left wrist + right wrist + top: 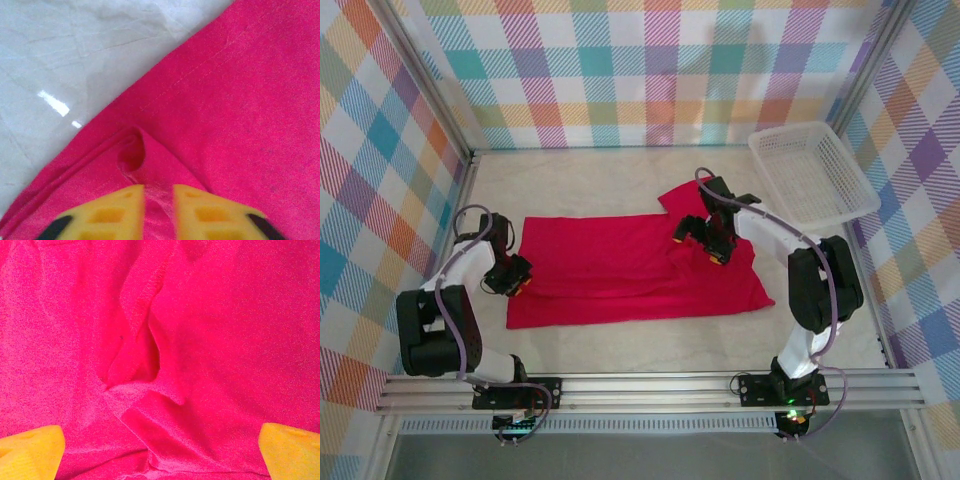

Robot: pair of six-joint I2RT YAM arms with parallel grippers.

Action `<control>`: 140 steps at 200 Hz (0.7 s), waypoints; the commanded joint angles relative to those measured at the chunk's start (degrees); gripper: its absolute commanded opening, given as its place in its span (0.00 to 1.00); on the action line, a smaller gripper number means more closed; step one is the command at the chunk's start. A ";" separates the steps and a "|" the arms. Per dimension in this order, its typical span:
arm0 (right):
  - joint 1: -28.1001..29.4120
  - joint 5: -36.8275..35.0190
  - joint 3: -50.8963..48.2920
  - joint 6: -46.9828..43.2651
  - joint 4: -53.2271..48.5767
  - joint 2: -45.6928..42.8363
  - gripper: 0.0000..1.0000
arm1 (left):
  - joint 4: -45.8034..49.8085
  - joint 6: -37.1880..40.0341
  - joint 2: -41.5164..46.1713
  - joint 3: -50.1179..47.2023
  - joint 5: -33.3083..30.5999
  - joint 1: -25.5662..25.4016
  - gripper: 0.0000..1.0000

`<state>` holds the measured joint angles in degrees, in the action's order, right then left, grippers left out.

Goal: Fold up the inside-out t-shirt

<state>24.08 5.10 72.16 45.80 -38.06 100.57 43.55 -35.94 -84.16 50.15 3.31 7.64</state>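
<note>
At the left, the left gripper (159, 200) pinches the edge of the t-shirt (620, 265), likely to fold it. The right gripper (160, 457) hangs spread wide over a wrinkle.

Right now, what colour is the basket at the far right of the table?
White; the basket shows best in the top external view.

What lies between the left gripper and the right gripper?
The t-shirt. In the top view its red cloth covers the whole stretch from the left gripper to the right gripper, with nothing else lying on it there.
</note>
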 commanded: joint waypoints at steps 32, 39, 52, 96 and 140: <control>0.18 0.44 0.67 -0.55 -1.49 0.95 1.00 | -0.81 0.00 -2.94 2.20 -1.17 0.18 0.00; 0.18 0.27 0.45 -0.54 -1.49 0.70 1.00 | -0.83 -0.08 -2.86 2.32 -0.88 0.18 0.00; 0.19 0.08 0.11 -0.63 -1.57 0.29 0.99 | -0.92 -0.24 -2.51 2.71 -0.48 0.18 0.00; 0.19 0.19 -0.01 -0.54 -1.62 0.06 1.00 | -0.83 -1.30 -1.31 4.62 -0.40 -0.35 0.00; 0.18 0.37 -0.35 -0.45 -1.48 0.13 1.00 | -1.42 -1.66 -5.57 7.55 -0.78 -0.49 0.00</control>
<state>24.08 5.21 72.34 45.80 -38.48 101.32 42.94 -36.67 -87.39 55.22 3.31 7.60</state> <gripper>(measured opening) 0.997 0.051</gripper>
